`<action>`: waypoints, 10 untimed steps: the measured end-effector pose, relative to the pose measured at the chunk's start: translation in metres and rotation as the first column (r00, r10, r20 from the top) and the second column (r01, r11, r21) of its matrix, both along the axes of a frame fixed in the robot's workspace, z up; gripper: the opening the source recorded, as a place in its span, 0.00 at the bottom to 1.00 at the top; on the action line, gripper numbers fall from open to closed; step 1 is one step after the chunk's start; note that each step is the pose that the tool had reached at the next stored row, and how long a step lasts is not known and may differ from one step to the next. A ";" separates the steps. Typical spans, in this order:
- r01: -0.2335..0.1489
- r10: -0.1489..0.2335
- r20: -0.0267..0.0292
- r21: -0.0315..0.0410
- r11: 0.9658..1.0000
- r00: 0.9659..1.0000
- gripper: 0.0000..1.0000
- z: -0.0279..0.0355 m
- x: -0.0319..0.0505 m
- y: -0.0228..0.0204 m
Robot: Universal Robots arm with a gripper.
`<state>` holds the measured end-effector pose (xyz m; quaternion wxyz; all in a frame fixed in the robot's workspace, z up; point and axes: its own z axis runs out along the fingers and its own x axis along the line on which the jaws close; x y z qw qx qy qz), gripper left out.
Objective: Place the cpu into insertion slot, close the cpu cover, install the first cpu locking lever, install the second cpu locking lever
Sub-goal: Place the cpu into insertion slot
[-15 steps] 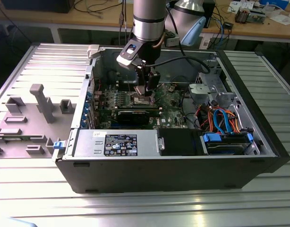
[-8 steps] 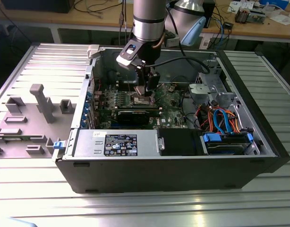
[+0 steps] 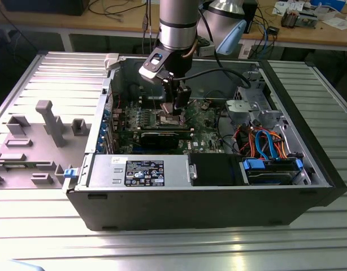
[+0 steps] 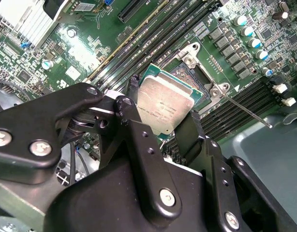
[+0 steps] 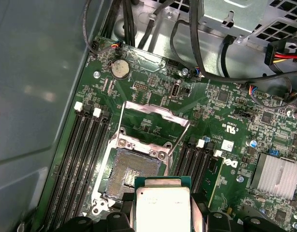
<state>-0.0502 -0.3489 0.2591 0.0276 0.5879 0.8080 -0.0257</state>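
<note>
Placement unfinished: fingers (image 4: 188,133) clamp the cpu (image 4: 165,106) by its edges near the bare insertion slot (image 5: 131,171), cpu cover (image 5: 155,111) standing open, locking lever (image 4: 245,112) released.

Cpu (image 4: 165,108): small square chip, silvery top, green edge, clamped by its sides in gripper (image 4: 163,113), above insertion slot (image 5: 130,170), not seated. Slot: dark contact field bare, metal rim. Cpu cover (image 5: 155,111): silvery windowed frame, swung up open. Thin locking lever (image 4: 246,112) angles off from socket corner.

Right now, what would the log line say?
gripper: shut on cpu | cpu: over insertion slot, not seated | cpu cover: open
</note>
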 end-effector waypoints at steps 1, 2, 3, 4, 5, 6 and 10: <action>0.001 -0.001 0.000 0.000 1.000 1.000 0.55 0.0000 0.0000 0.0000; 0.001 -0.001 0.000 0.000 1.000 1.000 0.55 -0.0001 0.0000 0.0000; 0.001 -0.001 0.000 0.000 1.000 1.000 0.55 -0.0001 0.0000 0.0000; 0.002 -0.002 0.000 0.000 1.000 1.000 0.55 -0.0001 0.0000 0.0000; 0.002 -0.002 0.000 0.000 1.000 1.000 0.55 -0.0001 0.0000 0.0000; 0.002 -0.002 0.000 0.000 1.000 1.000 0.55 -0.0002 0.0000 0.0000; 0.003 -0.003 0.000 0.000 1.000 1.000 0.55 -0.0002 0.0000 0.0000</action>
